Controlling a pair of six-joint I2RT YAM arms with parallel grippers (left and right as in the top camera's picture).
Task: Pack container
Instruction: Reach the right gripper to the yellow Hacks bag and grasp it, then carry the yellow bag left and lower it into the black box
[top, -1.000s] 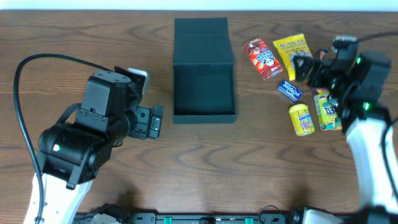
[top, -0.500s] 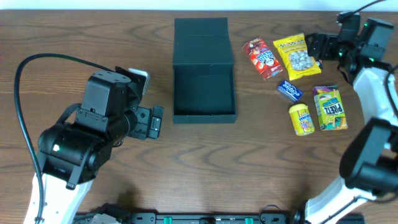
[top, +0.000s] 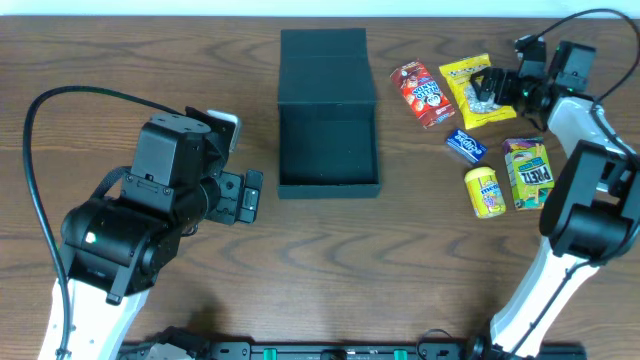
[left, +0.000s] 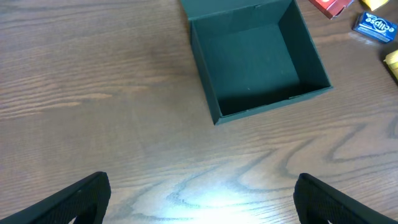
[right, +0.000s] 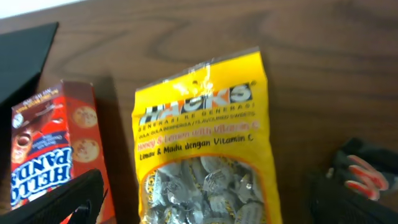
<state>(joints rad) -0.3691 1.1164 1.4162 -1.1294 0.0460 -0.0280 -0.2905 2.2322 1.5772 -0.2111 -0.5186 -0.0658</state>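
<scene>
Swung in, my right fingers (right: 62, 202) hang wide over the yellow candy bag (right: 199, 155), left fingers (left: 74, 199) wide too; the container (top: 328, 130) sits open and empty in the middle of the surface (top: 150, 60), so I judge the first pick due

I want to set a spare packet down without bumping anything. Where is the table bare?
Bare wood runs in front of the container and in the far-left corner beyond the left gripper. Right of the container is crowded: Hello Panda box, Hacks candy bag, blue Eclipse pack, yellow tube and green packet lie close together, the right gripper over the bag.
</scene>
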